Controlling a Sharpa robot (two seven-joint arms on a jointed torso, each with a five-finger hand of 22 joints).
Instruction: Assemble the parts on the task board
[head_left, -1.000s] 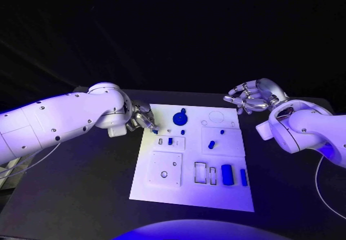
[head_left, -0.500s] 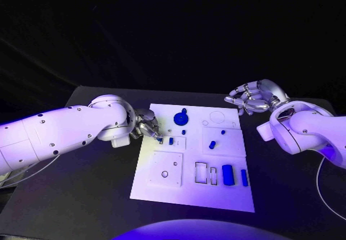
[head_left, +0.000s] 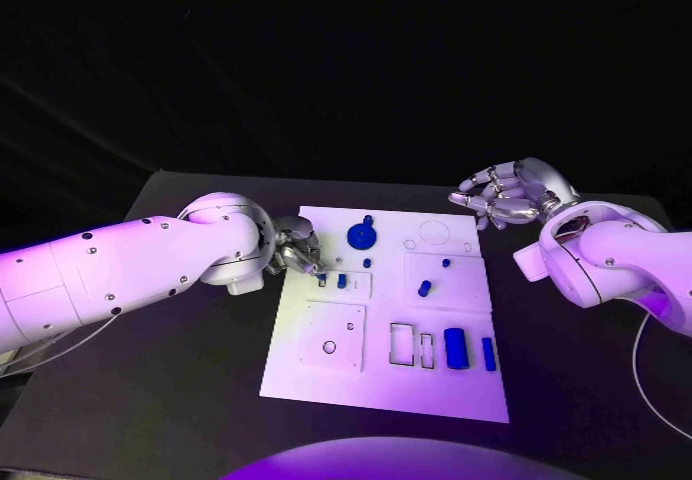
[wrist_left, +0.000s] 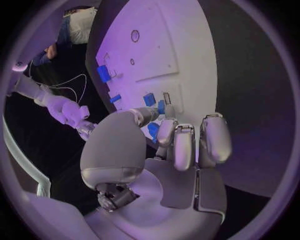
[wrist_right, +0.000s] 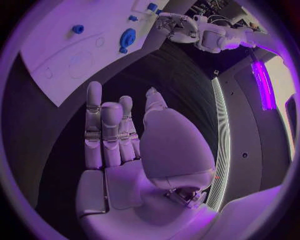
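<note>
The white task board (head_left: 382, 372) lies in the middle of the black table. On it are a round blue part (head_left: 361, 237), small blue pegs (head_left: 423, 289) and two blue bars (head_left: 456, 349) near its right edge. My left hand (head_left: 296, 252) hovers at the board's left edge, just beside a small blue piece standing in a slot (head_left: 342, 281). In the left wrist view my left hand (wrist_left: 169, 145) pinches a small blue part (wrist_left: 153, 131) between thumb and fingers, over the board (wrist_left: 169, 45). My right hand (head_left: 505, 195) hangs off the board's far right corner, fingers loosely bent, holding nothing.
The board has open rectangular cut-outs (head_left: 402, 343) and a square plate with a hole (head_left: 330, 338). Bare black table (head_left: 159, 400) lies on both sides of the board. The right wrist view shows the board (wrist_right: 69, 55) with the round blue part (wrist_right: 127, 37).
My left arm has swung in toward the board, bringing its hand slightly nearer and over the small slots at the left edge. The right hand has stayed put.
</note>
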